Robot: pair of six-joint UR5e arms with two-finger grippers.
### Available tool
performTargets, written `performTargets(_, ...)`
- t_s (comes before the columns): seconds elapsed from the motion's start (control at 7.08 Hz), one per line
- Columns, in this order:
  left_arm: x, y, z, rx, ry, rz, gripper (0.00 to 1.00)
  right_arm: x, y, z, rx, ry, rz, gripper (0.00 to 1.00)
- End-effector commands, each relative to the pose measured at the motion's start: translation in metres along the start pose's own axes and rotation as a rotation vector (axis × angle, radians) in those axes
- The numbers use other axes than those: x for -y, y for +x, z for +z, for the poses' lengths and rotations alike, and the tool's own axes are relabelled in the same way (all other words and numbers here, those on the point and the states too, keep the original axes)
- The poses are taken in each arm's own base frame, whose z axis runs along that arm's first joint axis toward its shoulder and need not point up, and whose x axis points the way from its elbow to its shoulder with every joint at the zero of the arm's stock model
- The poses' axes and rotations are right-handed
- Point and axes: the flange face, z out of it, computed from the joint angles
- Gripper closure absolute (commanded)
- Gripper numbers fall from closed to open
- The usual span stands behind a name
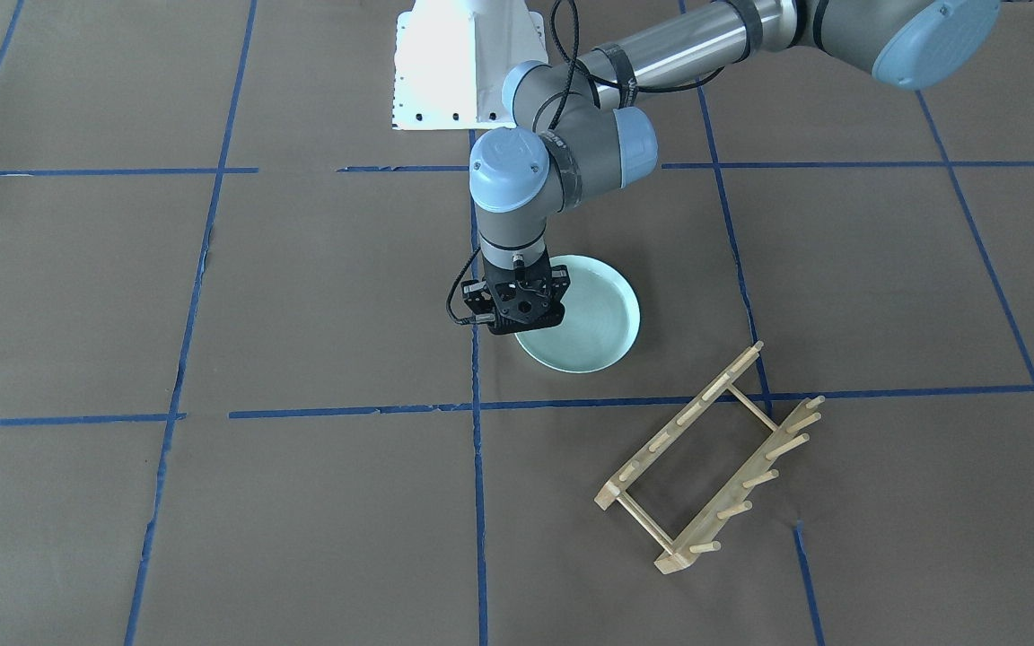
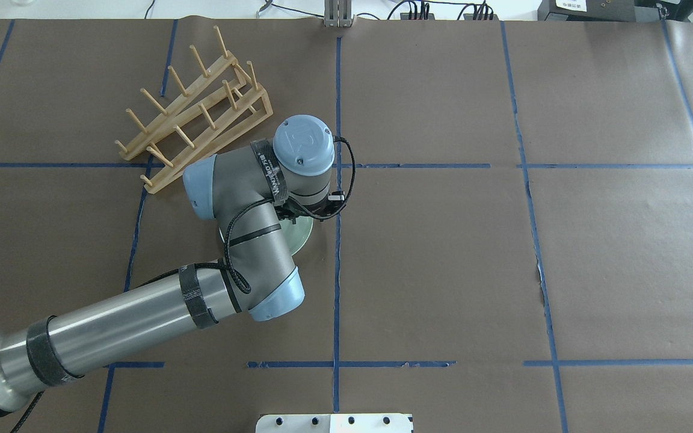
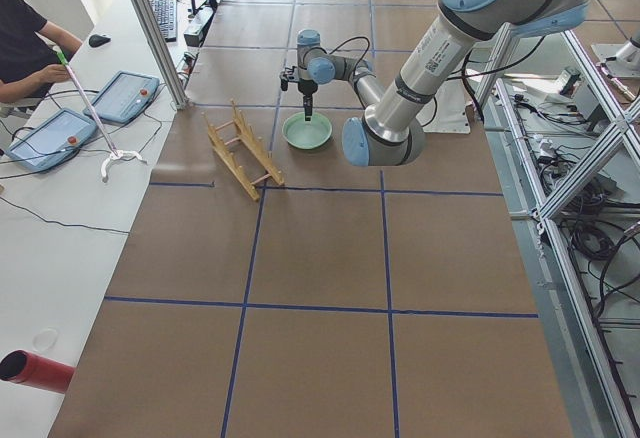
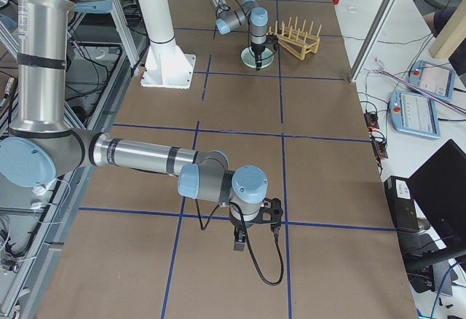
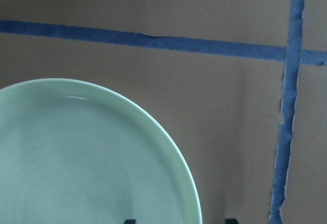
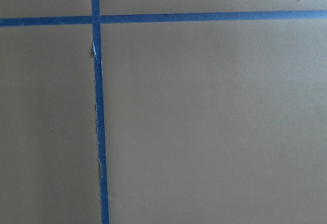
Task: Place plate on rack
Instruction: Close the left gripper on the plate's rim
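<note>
**Left jaws apart over the plate's rim; rack slantwise by the far edge**

From overhead we see only a sliver of the plate (image 2: 302, 233), because the left arm (image 2: 250, 228) covers the rest. It lies flat near the worktop's middle, just on the robot's left of the centre tape line (image 1: 478, 467). Of the left gripper (image 5: 180, 220) its own camera catches only the fingertips (image 5: 130, 221). The jaws stand apart, one over the plate and one outside the rim, and we cannot tell whether they touch it. The rack (image 2: 196, 114) sits apart from the plate toward the far edge. Its long axis runs diagonally, one end toward the worktop's left end and the other toward the far edge's middle. The right gripper (image 4: 253, 221) shows only from the side, toward the right end, so we cannot tell how its jaws stand.
</note>
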Motion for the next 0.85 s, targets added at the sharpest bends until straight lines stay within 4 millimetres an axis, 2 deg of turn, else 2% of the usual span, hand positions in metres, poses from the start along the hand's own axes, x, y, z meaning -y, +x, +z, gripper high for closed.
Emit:
performTargets(0.0, -0.001, 0.001, 0.0, -0.003, -0.002, 0.001, 1.0, 0.0, 0.0, 0.001, 0.0, -0.001, 0.001, 0.0)
performTargets(0.14, -0.002, 0.001, -0.001, -0.007, -0.005, -0.006, 1.0, 0.0, 0.0, 0.0, 0.0, 0.0, 0.0, 0.0)
performTargets(0.28, -0.002, 0.004, -0.012, -0.032, -0.001, -0.019, 1.0, 0.0, 0.0, 0.0, 0.0, 0.0, 0.0, 0.0)
performTargets(0.42, 0.016, 0.001, -0.077, -0.161, 0.06, -0.119, 1.0, 0.0, 0.0, 0.0, 0.0, 0.0, 0.0, 0.0)
performTargets(0.57, 0.042, -0.022, -0.15, -0.274, 0.135, -0.19, 1.0, 0.0, 0.0, 0.0, 0.0, 0.0, 0.0, 0.0)
performTargets(0.71, 0.059, -0.058, -0.202, -0.424, 0.199, -0.283, 1.0, 0.0, 0.0, 0.0, 0.0, 0.0, 0.0, 0.0)
